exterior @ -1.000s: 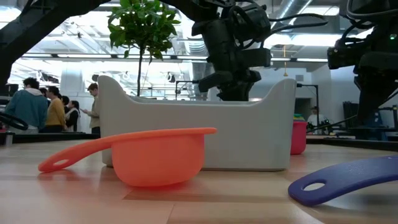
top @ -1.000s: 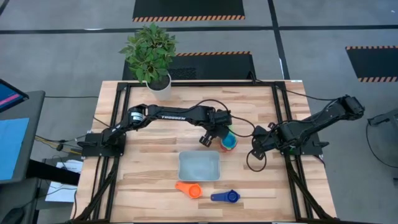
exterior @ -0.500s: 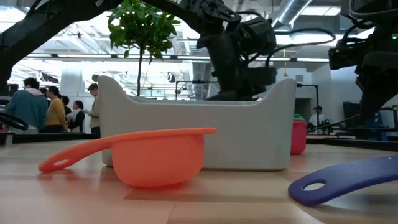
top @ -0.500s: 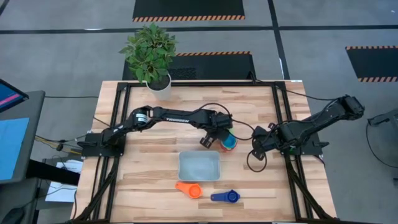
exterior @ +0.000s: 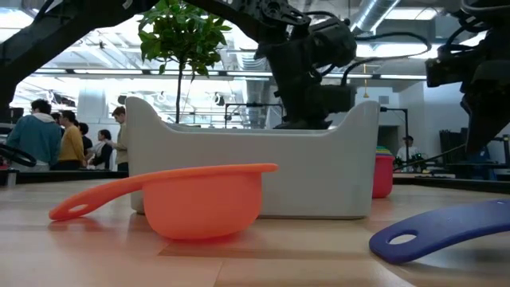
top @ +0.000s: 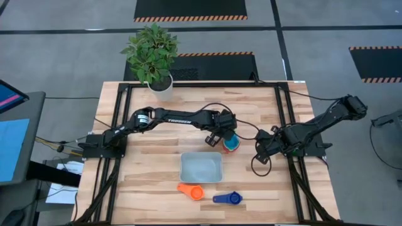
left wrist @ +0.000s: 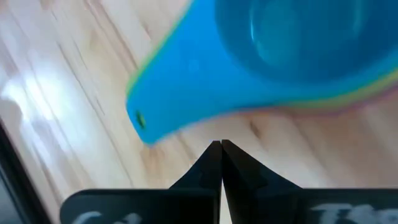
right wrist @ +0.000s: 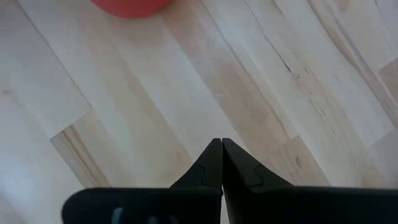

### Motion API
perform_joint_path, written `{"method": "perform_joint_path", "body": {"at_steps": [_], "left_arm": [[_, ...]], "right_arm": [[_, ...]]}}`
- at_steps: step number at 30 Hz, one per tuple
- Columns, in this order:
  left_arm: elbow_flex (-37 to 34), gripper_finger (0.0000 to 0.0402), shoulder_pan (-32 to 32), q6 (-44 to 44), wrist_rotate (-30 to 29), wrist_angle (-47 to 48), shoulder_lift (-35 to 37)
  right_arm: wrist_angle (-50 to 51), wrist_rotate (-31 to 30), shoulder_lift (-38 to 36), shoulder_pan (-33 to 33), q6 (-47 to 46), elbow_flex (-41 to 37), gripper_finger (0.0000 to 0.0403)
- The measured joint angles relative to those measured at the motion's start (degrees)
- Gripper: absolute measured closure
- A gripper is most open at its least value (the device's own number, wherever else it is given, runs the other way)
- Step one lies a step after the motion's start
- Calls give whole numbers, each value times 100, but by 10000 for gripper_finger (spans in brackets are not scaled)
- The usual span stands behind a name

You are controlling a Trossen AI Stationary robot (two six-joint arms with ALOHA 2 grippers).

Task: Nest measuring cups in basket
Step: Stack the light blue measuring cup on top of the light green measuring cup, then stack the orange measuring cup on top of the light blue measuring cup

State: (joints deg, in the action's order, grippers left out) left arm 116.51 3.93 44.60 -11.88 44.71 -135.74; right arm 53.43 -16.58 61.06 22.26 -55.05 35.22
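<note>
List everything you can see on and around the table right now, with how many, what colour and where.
Basket: one, pale grey-blue, middle of the table, nothing in it.
Stack of cups: one stack, light blue on top with red outermost, just right of the basket's far corner.
Orange cup: one, on the table in front of the basket.
Dark blue cup: one, right of the orange one.
Plant: one, green in a white pot, far left edge of the table.
People: several, standing in the room behind.
Left gripper: shut, beside the stack.
Right gripper: shut, over bare wood at the right.
</note>
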Motion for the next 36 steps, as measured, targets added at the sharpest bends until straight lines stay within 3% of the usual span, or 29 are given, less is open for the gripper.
{"method": "perform_joint_path", "body": {"at_steps": [4, 8, 12, 14, 17, 20, 26, 36], "left_arm": [[264, 401, -100, -49, -1055, 765, 11], [1085, 401, -256, -834, -1791, 2642, 49], [1685, 401, -377, -2317, -1705, 4656, 61], [1647, 401, -443, -2673, -1645, 4409, 212], [1613, 401, -586, -2757, -1074, 4518, 561], [1447, 401, -745, -3173, -995, 4533, 968], [258, 401, -1033, -3910, -1191, 4526, 2479], [-3292, 401, -2234, -7014, -862, 4457, 5618]], "right_arm": [[7, 2, 0, 69, -2, 0, 376], [3, 17, 0, 152, -7, 0, 370], [0, 5, 0, 340, 2, 0, 374], [-26, -62, 2, 448, 119, 0, 378], [-176, -309, -3, 645, 161, 1, 386], [-170, -345, -50, 977, 22, 112, 388], [-156, -819, -131, 1812, -420, 405, 377], [-567, -895, -131, 3416, -798, 704, 385]]}}
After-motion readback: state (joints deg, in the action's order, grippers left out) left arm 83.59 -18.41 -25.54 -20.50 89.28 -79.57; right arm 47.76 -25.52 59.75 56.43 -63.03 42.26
